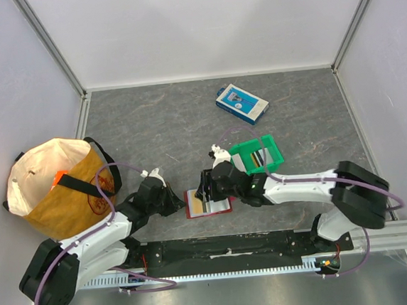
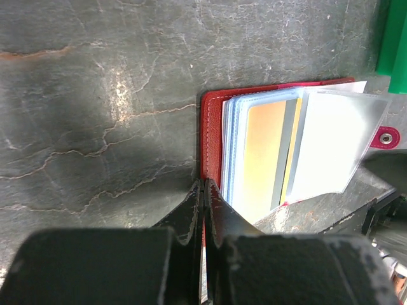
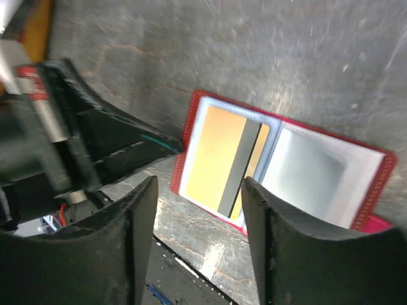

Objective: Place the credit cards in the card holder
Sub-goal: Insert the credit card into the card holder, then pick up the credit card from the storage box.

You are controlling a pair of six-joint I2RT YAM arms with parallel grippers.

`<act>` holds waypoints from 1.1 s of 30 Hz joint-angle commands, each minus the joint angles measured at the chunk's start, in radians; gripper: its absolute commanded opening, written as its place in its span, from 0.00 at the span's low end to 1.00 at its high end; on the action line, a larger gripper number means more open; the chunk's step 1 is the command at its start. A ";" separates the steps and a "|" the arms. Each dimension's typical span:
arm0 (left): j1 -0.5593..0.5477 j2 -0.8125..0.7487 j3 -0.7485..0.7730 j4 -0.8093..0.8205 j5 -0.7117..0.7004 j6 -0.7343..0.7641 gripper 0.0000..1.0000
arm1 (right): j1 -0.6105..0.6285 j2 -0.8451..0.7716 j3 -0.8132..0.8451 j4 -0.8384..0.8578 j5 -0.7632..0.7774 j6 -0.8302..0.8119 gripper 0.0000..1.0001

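The red card holder point(image 1: 191, 206) lies open on the table just ahead of the two arm bases. Its clear sleeves fan out, and a tan-yellow credit card point(image 2: 266, 152) with a grey stripe sits in one sleeve point(image 3: 219, 155). My left gripper point(image 2: 203, 185) is shut on the holder's red left edge point(image 2: 211, 136). My right gripper point(image 3: 198, 184) hovers open over the holder's point(image 3: 375, 175) near side, with nothing between its fingers. More credit cards point(image 1: 258, 160) stand in the green bin point(image 1: 278, 159) to the right.
A blue-and-white box point(image 1: 242, 103) lies farther back on the table. A tan cloth bag point(image 1: 55, 187) stands at the left wall. The left arm's dark links point(image 3: 70, 152) fill the left of the right wrist view. White walls enclose the table.
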State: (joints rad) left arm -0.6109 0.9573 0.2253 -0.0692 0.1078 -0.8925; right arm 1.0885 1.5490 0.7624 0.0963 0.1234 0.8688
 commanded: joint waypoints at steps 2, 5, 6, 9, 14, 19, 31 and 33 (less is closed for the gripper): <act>-0.001 -0.026 0.031 -0.037 -0.008 0.015 0.02 | -0.074 -0.213 0.083 -0.191 0.153 -0.163 0.68; -0.003 -0.029 0.036 -0.040 -0.003 0.017 0.02 | -0.198 -0.291 0.077 -0.253 0.112 -0.220 0.73; -0.001 -0.029 0.036 -0.040 -0.002 0.018 0.02 | -0.241 -0.308 0.072 -0.265 0.084 -0.249 0.74; -0.001 -0.034 0.039 -0.040 0.003 0.020 0.02 | -0.370 -0.316 0.077 -0.297 0.001 -0.307 0.76; -0.001 -0.040 0.046 -0.041 0.007 0.020 0.02 | -0.478 -0.239 0.098 -0.311 -0.116 -0.366 0.79; -0.001 -0.038 0.055 -0.043 0.010 0.023 0.02 | -0.524 -0.156 0.109 -0.290 -0.212 -0.378 0.81; -0.001 -0.032 0.068 -0.046 0.013 0.024 0.02 | -0.570 -0.038 0.118 -0.234 -0.333 -0.370 0.85; -0.001 -0.031 0.069 -0.046 0.013 0.024 0.02 | -0.572 -0.032 0.120 -0.231 -0.353 -0.370 0.85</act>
State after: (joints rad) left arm -0.6109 0.9287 0.2565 -0.1261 0.1093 -0.8917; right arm 0.5262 1.5047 0.8368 -0.1768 -0.1658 0.5114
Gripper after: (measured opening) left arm 0.022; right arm 0.848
